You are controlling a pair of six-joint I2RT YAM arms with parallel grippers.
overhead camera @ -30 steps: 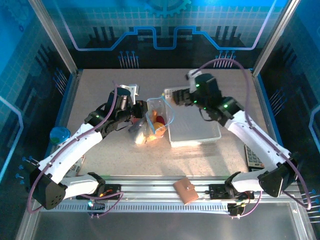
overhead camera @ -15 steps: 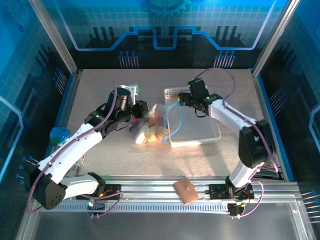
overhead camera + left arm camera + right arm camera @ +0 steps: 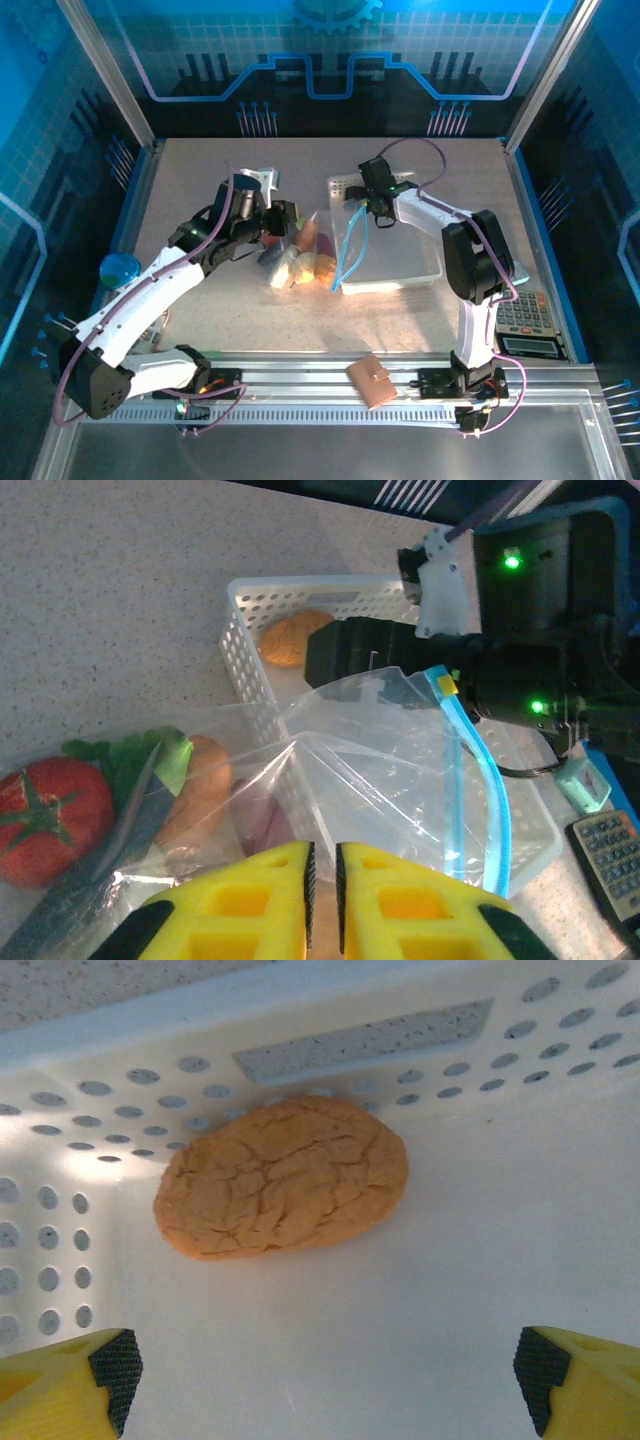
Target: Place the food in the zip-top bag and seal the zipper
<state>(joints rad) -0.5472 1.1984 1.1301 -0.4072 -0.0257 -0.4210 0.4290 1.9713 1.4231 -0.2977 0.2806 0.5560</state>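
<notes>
Our left end effector (image 3: 323, 858) hovers empty above the half-filled zip-top bag (image 3: 380, 770) beside the basket (image 3: 248, 630). Our right end effector (image 3: 326, 1360), wide open and empty, hangs over the tan food piece (image 3: 283, 1190) in the basket; we judge that grasping it comes next.

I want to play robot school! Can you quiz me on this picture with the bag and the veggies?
1. True or false: the tan lump lies inside the white basket.
2. The strip along the mouth of the bag is: A red, B blue, C green.
3. Fill in: the right pincer over the basket is ____ (open or shut).
Key: 1 true; 2 B; 3 open.
</notes>
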